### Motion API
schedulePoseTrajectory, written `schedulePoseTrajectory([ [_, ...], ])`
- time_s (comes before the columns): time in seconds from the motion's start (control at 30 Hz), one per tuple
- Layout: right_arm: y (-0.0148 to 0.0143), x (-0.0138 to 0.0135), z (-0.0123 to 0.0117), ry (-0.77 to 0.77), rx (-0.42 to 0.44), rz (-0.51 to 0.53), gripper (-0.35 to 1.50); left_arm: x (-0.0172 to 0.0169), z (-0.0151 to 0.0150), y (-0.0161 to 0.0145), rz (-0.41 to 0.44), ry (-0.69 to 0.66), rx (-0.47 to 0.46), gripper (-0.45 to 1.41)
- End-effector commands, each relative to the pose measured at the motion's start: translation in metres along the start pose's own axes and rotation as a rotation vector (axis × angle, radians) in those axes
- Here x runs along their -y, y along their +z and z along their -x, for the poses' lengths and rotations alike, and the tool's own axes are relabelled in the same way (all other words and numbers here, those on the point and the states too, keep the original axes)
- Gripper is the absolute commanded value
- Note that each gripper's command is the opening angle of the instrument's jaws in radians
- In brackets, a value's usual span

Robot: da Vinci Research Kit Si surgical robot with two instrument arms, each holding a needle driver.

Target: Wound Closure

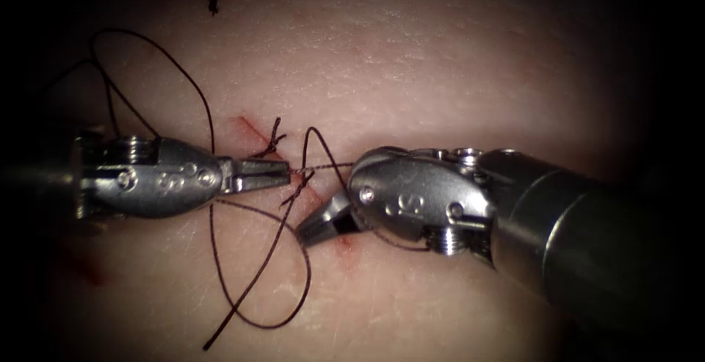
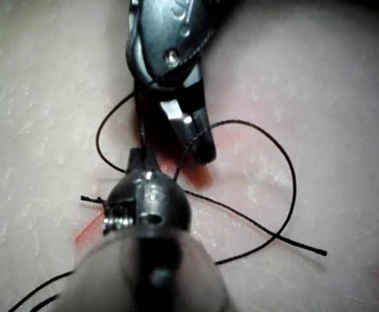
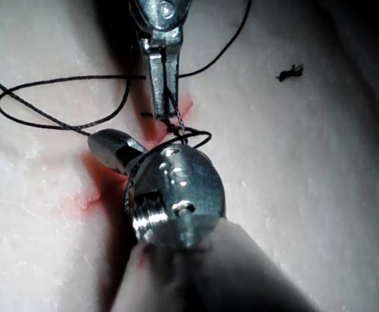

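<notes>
Knot-tying stage, judged: left tool fingers clamped on thread over the cut; needle not made out.

Right tool fingers apart, holding nothing. Next needs steady thread tension, I judge. Right wrist view adds a cut thread end on the tissue.

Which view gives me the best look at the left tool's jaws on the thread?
The right wrist view: the left tool shows its jaws shut on the thread beside the right tool. The endoscope view shows the same grip side-on over the cut. In the left wrist view the tool's own body covers its jaws.
</notes>
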Motion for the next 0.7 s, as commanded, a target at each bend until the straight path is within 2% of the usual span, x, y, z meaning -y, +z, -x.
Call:
schedulePoseTrajectory([
  [0.03,0.0025,-0.0003,-0.0004,-0.026,0.002,0.003,-0.35,-0.0005,0.0004,0.001,0.003,-0.001,0.0,-0.45],
  [0.07,0.003,-0.0002,-0.0004,-0.039,0.006,0.006,-0.35,-0.0005,0.0005,0.001,0.003,-0.006,0.0,-0.45],
  [0.1,0.004,0.0001,-0.0005,-0.058,0.013,0.01,-0.05,-0.0005,0.0007,0.0009,0.006,-0.009,0.001,-0.45],
  [0.13,0.0044,0.0002,-0.0005,-0.061,0.014,0.008,0.07,-0.0006,0.0008,0.0009,0.006,-0.013,0.0,-0.45],
  [0.17,0.0044,0.0002,-0.0005,-0.061,0.014,0.008,0.07,-0.0006,0.0008,0.0009,0.006,-0.013,0.0,-0.45],
  [0.2,0.0049,0.0004,-0.0006,-0.067,0.015,0.006,0.24,-0.0008,0.0011,0.0008,0.009,-0.009,0.002,-0.45],
  [0.27,0.0051,0.0005,-0.0006,-0.069,0.014,0.004,0.29,-0.0008,0.0012,0.0008,0.012,-0.012,0.004,-0.45],
  [0.3,0.0055,0.0008,-0.0007,-0.075,0.008,-0.006,0.37,-0.0008,0.0015,0.0007,0.014,-0.021,0.005,-0.45],
  [0.4,0.0065,0.0014,-0.0012,-0.093,0.001,-0.018,0.37,-0.0007,0.0018,0.0007,0.014,-0.03,0.005,-0.45],
  [0.5,0.0077,0.0019,-0.0016,-0.092,0.0,-0.028,0.49,-0.0008,0.002,0.0008,0.011,-0.033,0.007,-0.45],
  [0.7,0.0089,0.0013,-0.0018,-0.081,0.007,-0.022,0.47,-0.001,0.0024,0.0005,0.014,-0.039,0.005,-0.45],
])
